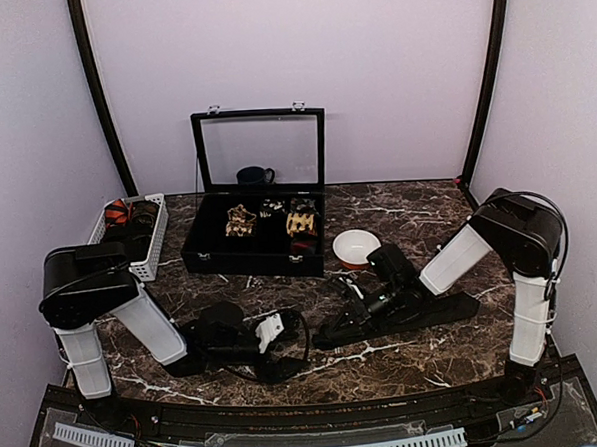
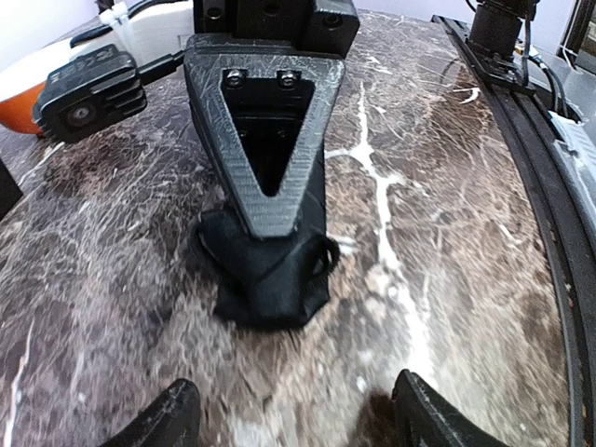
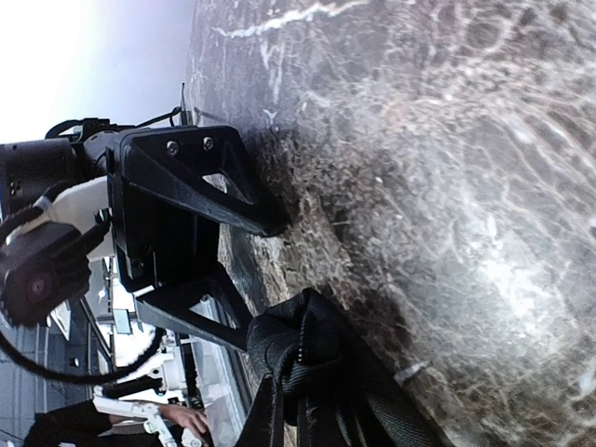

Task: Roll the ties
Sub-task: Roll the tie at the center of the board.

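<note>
A plain black tie (image 1: 423, 310) lies as a long strip on the marble table in front of the right arm. Its left end is bunched into a small fold (image 2: 272, 277). My right gripper (image 1: 329, 334) is shut on that fold (image 3: 312, 349) and holds it down against the table. In the left wrist view one right finger (image 2: 270, 158) stands over the fold. My left gripper (image 2: 298, 421) is open and faces the fold from a short distance, with nothing between its fingers (image 2: 168, 419). The right wrist view shows the left gripper (image 3: 186, 223) open opposite the fold.
A black case (image 1: 255, 254) with a raised glass lid stands at the back centre, with rolled patterned ties (image 1: 240, 222) in its compartments. A white basket (image 1: 152, 246) at the back left holds rolled ties (image 1: 121, 213). A white bowl (image 1: 356, 247) sits right of the case.
</note>
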`<state>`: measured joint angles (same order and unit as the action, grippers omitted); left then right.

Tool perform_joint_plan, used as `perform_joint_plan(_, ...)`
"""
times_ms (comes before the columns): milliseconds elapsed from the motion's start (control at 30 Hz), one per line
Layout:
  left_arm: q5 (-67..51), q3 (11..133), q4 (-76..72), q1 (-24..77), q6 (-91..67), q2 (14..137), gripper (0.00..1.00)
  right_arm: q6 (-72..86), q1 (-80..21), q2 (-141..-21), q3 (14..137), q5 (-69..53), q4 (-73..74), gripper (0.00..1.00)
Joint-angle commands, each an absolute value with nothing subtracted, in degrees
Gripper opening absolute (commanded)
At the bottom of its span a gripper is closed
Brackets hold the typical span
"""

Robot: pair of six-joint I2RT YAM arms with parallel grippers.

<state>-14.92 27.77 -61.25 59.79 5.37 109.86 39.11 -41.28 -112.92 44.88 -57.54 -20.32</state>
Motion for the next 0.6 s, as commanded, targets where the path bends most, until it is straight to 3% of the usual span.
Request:
perform_joint_plan(0,-14.84,24.66,-63.35,60.10,5.06,105.60,0.74,38.66,-41.82,-113.40,41.38,-52.89,-26.36,0.00)
perform_joint_plan(167,-15.17,27.61,-63.33,60.96,7.39,109.28,0.74,38.66,-41.82,-115.43,39.02,-52.89,-29.45,0.00)
perform_joint_plan(333,-12.99,32.04,-63.51,61.49,9.60,112.27,0.73,38.66,-41.84,-115.58,42.38,-52.89,-17.72,0.00)
perform_joint_plan(500,-9.90,34.68,-61.96,61.70,11.67,113.21,0.68,38.66,-41.79,-115.29,45.13,-52.89,-10.01,0.00)
perform_joint_plan(567,-10.68,35.51,-59.95,61.65,12.54,113.60,0.58,38.66,-41.84,-114.99,45.91,-52.89,-8.84,0.00)
